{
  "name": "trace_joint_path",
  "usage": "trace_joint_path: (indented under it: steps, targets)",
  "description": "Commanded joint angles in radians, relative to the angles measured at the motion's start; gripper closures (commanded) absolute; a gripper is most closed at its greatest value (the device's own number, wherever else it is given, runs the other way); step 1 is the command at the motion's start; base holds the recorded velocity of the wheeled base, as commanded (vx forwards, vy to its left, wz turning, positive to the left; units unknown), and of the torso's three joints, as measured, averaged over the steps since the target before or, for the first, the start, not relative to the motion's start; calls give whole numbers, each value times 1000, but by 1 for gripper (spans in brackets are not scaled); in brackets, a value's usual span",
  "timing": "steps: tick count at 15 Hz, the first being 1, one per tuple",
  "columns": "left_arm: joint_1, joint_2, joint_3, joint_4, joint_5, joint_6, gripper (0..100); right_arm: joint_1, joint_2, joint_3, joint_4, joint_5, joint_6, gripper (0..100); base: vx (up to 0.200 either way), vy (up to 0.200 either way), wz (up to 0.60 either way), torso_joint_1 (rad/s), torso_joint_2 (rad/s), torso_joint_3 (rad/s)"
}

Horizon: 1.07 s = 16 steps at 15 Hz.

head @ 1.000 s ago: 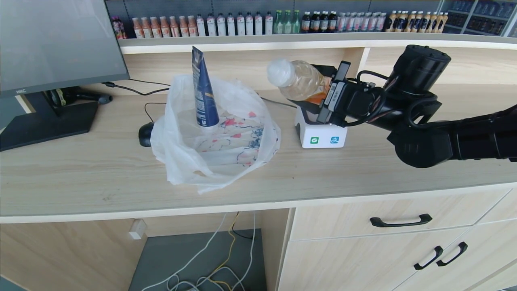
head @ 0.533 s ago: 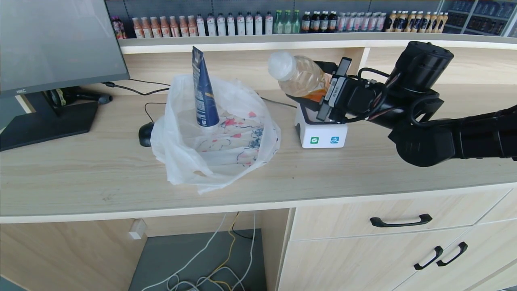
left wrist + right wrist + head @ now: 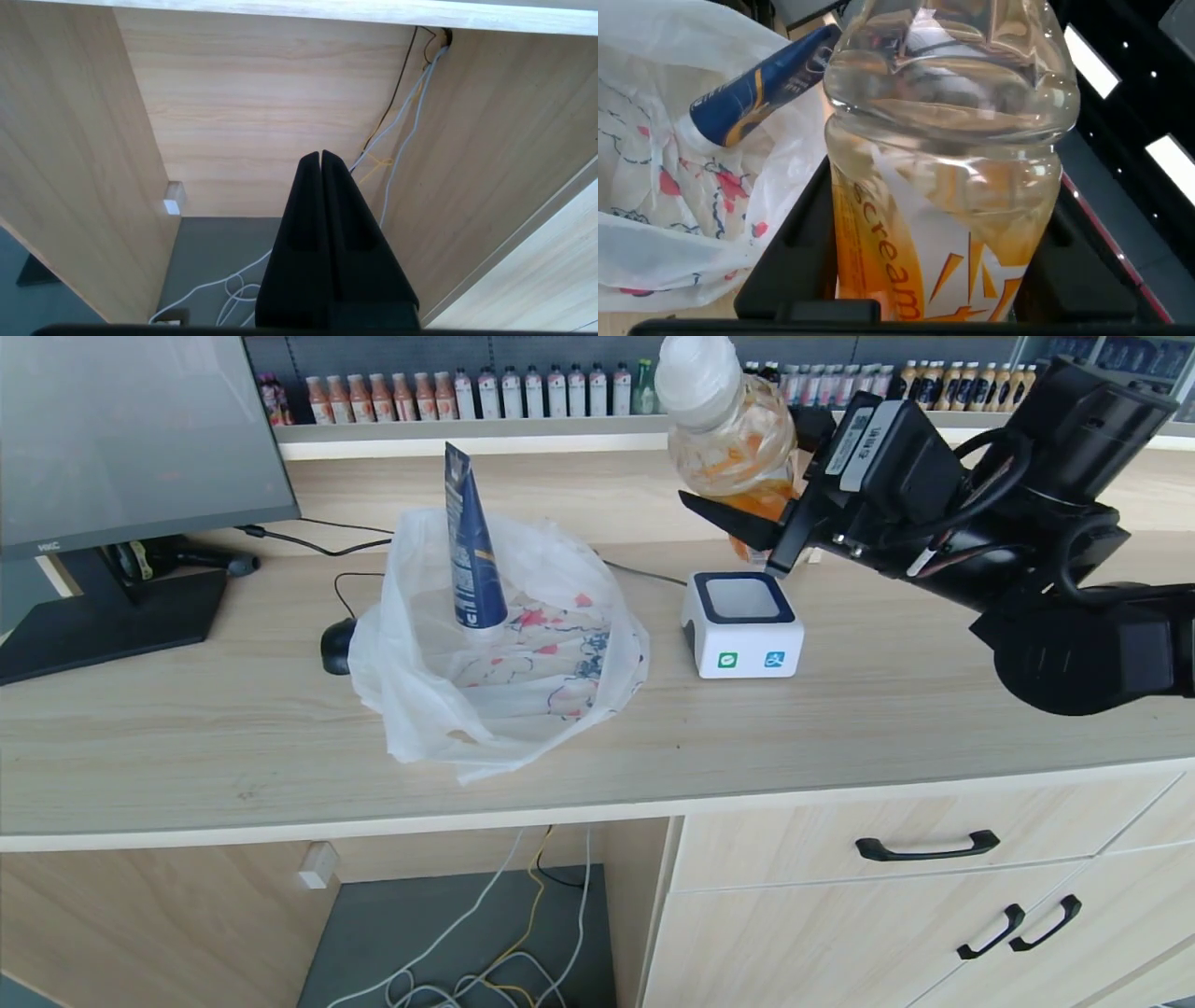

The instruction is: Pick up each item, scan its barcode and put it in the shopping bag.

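Holding a clear bottle (image 3: 728,425) with an orange label, the right gripper (image 3: 747,467) has its fingers clamped on the lower body. The bottle stands cap-up and slightly tilted, in the air above and just behind the scanner (image 3: 742,625), which sits mid-counter towards the rear edge. The shopping bag (image 3: 411,691) lies open at the centre of the counter (image 3: 840,728), beside the scanner on its left, with a blue tube (image 3: 471,546) standing cap-down inside it.

Judgement: the step in hand appears to be the lift off the scanner and away to the right. To bag the bottle well afterwards:
- Keep the bottle high while crossing leftward, so that it clears the bag's raised rim.
- Steer towards the front part of the bag opening and avoid the tube, which a knock would likely topple.
- Lower well inside before releasing. The thin plastic wall will give no support.

Views compared: the head view gives the bottle's height over the scanner and the gap to the bag. The right wrist view adds grip detail, with black fingers (image 3: 799,233) pressed on either side of the label and the bag and tube beyond. The left wrist view shows the left gripper (image 3: 321,163), fingers together, hanging below the counter near loose cables (image 3: 402,121).
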Motion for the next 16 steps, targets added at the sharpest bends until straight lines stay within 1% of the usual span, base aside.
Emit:
trace_joint_path:
  steps: [1, 3, 5, 6, 8, 10, 12, 13, 14, 16]
  targets:
    - [0, 0, 0, 0, 0, 0, 100, 11, -92, 63, -43, -42, 94, 100, 0, 0, 0, 0, 0, 0]
    - [0, 0, 0, 0, 0, 0, 100, 11, -124, 151, -154, -128, 255, 100, 0, 0, 0, 0, 0, 0]
    - [0, 0, 0, 0, 0, 0, 100, 11, -155, 224, -267, -181, 391, 100, 0, 0, 0, 0, 0, 0]
    - [0, 0, 0, 0, 0, 0, 100, 10, -172, 241, -280, -204, 423, 100, 0, 0, 0, 0, 0, 0]
    - [0, 0, 0, 0, 0, 0, 100, 7, -261, 347, -283, -333, 542, 100, 0, 0, 0, 0, 0, 0]
    - [0, 0, 0, 2, 0, 1, 100, 10, -340, 453, -284, -496, 664, 100, 0, 0, 0, 0, 0, 0]
    - [0, 0, 0, 0, 0, 0, 100, 4, -391, 516, -283, -599, 767, 100, 0, 0, 0, 0, 0, 0]
    - [0, 0, 0, 0, 0, 0, 100, 4, -396, 523, -284, -639, 801, 100, 0, 0, 0, 0, 0, 0]
    - [0, 0, 0, 0, 0, 0, 100, 4, -397, 543, -304, -652, 821, 100, 0, 0, 0, 0, 0, 0]
    - [0, 0, 0, 0, 0, 0, 100, 1, -353, 586, -433, -658, 841, 100, 0, 0, 0, 0, 0, 0]
